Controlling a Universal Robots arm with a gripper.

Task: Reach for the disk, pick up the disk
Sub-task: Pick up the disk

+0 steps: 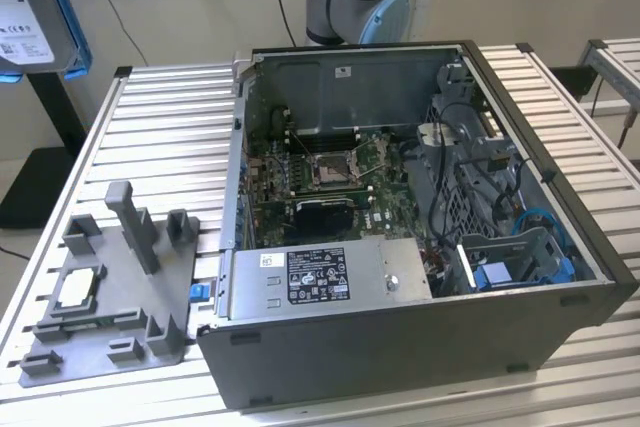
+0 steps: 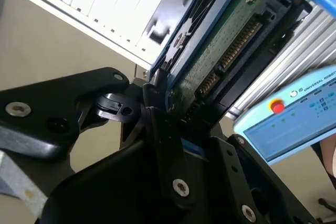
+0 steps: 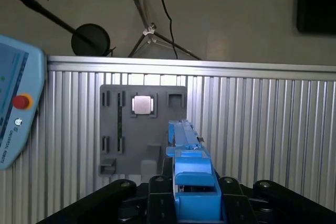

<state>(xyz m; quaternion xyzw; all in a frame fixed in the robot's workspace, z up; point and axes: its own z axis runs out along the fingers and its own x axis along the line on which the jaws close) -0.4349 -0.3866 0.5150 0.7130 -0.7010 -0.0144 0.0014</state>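
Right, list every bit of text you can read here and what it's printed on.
the disk, white label: print too small to read.
power supply, black and white label: print too small to read.
teach pendant, lettering beside its red button: a maker's mark, "UNIVERSAL ROBOTS".
No other text can be read.

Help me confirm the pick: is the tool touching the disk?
Touching. In the second wrist view the black fingers of the tool clamp the end of the disk, with no gap between them.
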